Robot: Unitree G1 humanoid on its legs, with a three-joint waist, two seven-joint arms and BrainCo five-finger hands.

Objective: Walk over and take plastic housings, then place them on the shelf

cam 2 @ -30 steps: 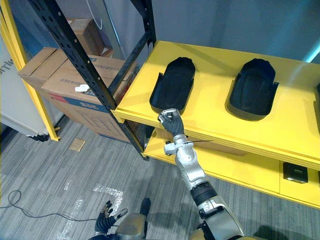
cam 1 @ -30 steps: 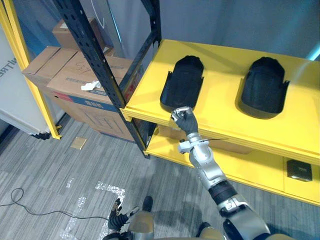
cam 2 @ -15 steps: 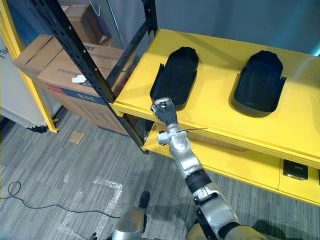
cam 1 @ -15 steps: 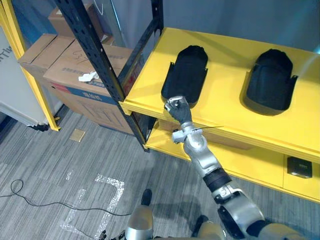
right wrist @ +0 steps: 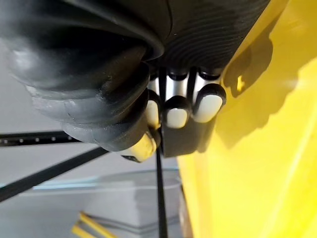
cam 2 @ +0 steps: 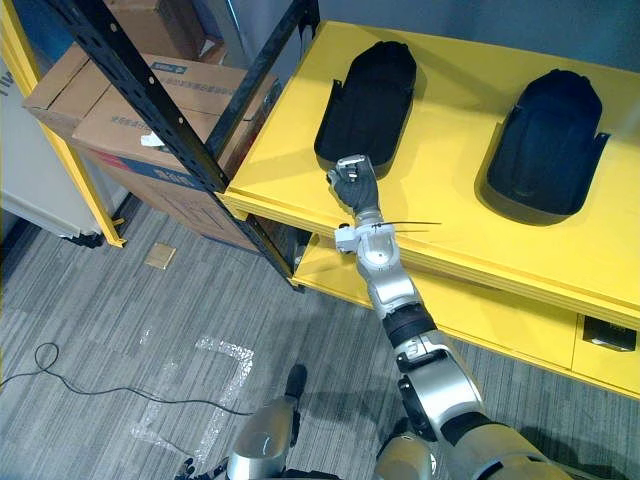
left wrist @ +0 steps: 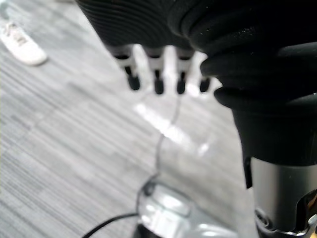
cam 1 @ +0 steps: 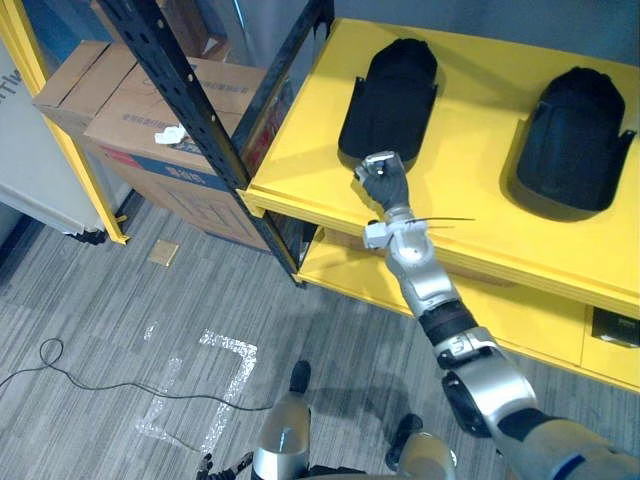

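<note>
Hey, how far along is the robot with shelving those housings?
Done: the right housing lies on the yellow shelf. In hand: the right hand curls on the near end of the left housing, also resting there. Left: letting go. The left hand hangs open.

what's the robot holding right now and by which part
The right robot hand pinches the near end of the left black plastic housing lying on the yellow shelf; the left robot hand holds nothing.
</note>
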